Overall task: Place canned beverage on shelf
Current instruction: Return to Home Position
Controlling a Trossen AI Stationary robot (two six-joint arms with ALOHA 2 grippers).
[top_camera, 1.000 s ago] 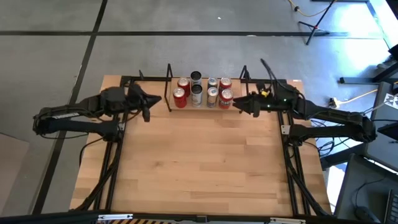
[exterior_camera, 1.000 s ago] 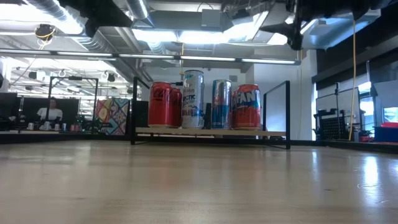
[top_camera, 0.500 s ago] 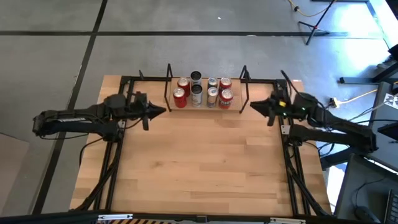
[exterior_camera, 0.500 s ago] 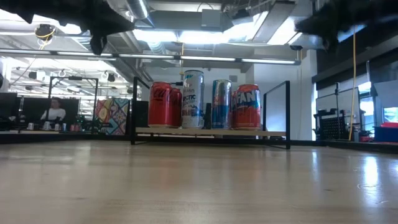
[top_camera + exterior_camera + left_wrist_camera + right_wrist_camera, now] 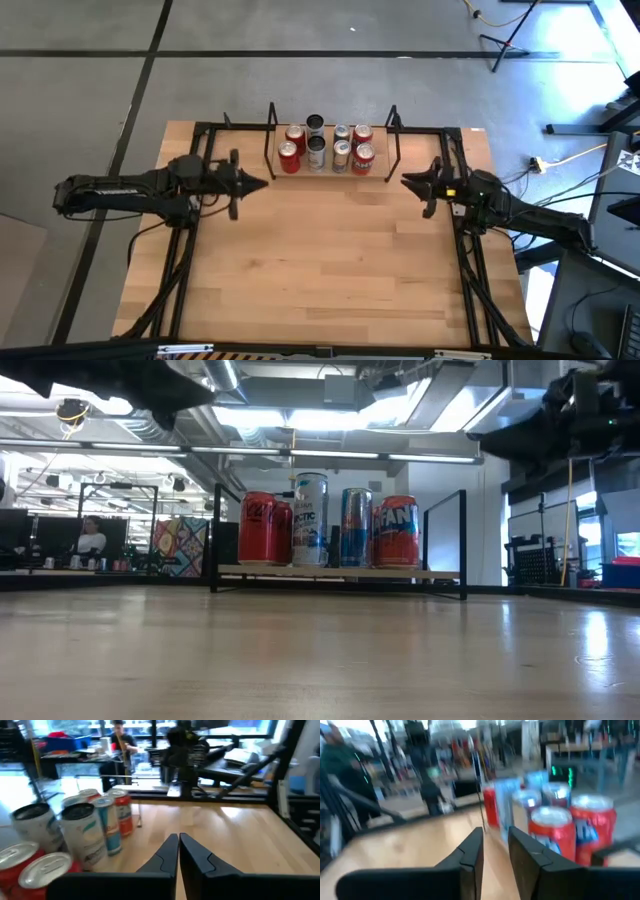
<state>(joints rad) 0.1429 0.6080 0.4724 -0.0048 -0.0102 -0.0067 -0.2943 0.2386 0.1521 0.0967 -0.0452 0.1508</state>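
Observation:
Several beverage cans (image 5: 317, 148), red, silver and orange, stand upright in two rows on the shelf (image 5: 340, 572), a low light-wood board with black wire ends at the table's far middle. My left gripper (image 5: 262, 183) hovers shut just left of and nearer than the shelf, holding nothing; its wrist view shows the fingers (image 5: 178, 845) together and the cans (image 5: 80, 832) beside them. My right gripper (image 5: 404, 181) hovers right of and nearer than the shelf. Its wrist view (image 5: 495, 850) shows a narrow gap with nothing in it, and the cans (image 5: 552, 832) stand beyond.
Black frame rails (image 5: 455, 215) run along the table's left, right and far sides. Bare wooden tabletop (image 5: 320, 260) lies between the arms, nearer than the shelf. A person (image 5: 88, 538) sits in the room far beyond the table.
My right gripper has drawn back from the cans at the shelf's right end, toward the table's right and near edges. My left gripper has moved right and a little nearer, ending by the shelf's left front corner. The cans have stayed in place.

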